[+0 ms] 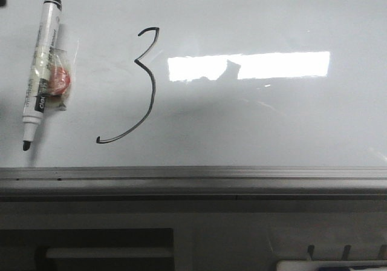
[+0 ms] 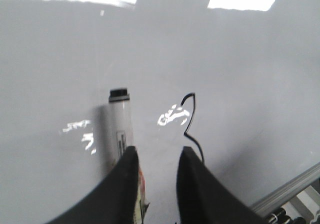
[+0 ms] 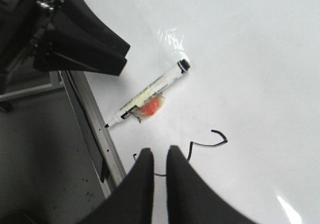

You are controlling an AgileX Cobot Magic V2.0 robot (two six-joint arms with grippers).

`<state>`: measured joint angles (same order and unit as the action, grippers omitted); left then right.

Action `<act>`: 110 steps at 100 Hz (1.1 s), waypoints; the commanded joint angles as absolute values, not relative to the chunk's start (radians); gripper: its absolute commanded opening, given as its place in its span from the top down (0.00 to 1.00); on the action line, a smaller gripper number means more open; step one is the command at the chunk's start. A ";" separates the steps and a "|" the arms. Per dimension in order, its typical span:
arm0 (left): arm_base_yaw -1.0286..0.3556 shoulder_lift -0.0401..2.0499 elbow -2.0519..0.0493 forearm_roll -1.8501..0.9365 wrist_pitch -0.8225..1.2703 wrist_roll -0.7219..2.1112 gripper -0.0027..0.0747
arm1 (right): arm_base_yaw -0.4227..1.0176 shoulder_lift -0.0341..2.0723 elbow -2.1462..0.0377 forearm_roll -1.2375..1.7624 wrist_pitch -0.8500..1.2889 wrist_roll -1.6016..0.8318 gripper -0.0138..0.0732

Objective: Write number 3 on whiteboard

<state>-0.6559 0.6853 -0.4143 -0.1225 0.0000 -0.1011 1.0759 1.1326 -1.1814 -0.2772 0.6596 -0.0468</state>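
Observation:
The number 3 (image 1: 140,86) is drawn in thin black line on the whiteboard (image 1: 272,126), left of centre. A white marker (image 1: 39,71) with a black cap end lies flat on the board at far left, with a crumpled clear wrap with red (image 1: 60,77) stuck to it. In the left wrist view my left gripper (image 2: 157,156) is open and empty above the board, between the marker (image 2: 120,124) and the 3 (image 2: 190,116). My right gripper (image 3: 160,154) has its jaws almost together, empty, over the 3's lower curve (image 3: 207,143). Only a dark gripper tip shows in the front view, at the top left edge.
The grey metal rail (image 1: 193,177) runs along the board's near edge. A bright rectangular light reflection (image 1: 272,65) lies right of the 3. In the right wrist view the left gripper (image 3: 125,59) hangs dark above the rail (image 3: 95,129), near the marker (image 3: 150,91).

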 commanded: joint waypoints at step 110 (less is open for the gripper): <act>-0.653 0.143 -0.232 0.069 0.125 -0.096 0.99 | 1.071 0.314 -0.324 -0.233 0.094 -0.039 0.91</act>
<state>-0.6544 0.1326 -0.2065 0.0844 0.1997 -0.0950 1.0759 0.3095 -0.2999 -0.2335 0.1733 -0.0413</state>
